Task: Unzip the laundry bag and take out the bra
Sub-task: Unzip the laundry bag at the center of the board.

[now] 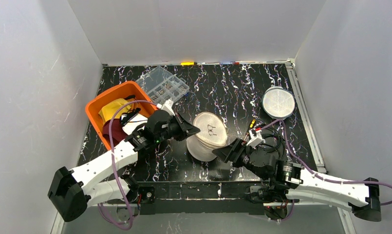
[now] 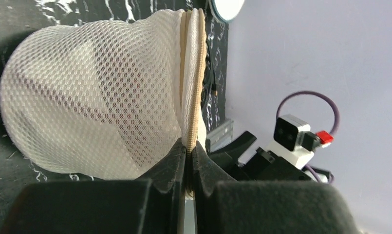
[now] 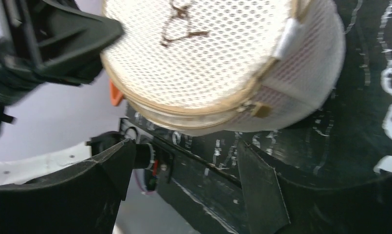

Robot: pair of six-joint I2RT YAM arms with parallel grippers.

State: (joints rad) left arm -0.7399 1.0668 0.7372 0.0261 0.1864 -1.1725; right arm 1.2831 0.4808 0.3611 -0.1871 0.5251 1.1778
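Note:
The laundry bag (image 1: pixel 208 136) is a round white mesh drum with a tan zipper round its rim, lifted and tilted at the table's middle. My left gripper (image 2: pixel 189 151) is shut on the bag's zipper seam (image 2: pixel 191 73), pinching it between both fingers. My right gripper (image 3: pixel 184 146) stands open just below the bag (image 3: pixel 208 48), its fingers apart with nothing between them. The tan zipper pull (image 3: pixel 260 111) hangs at the bag's lower edge, above the right finger. A dim shape shows through the mesh (image 2: pixel 86 97); the bra itself is hidden inside.
An orange bin (image 1: pixel 99 105) with yellow and maroon cloth sits at the left. A clear compartment box (image 1: pixel 163 85) lies behind it. A flat round mesh disc (image 1: pixel 278 102) rests at the back right. Markers (image 1: pixel 187 63) line the back edge. White walls enclose the table.

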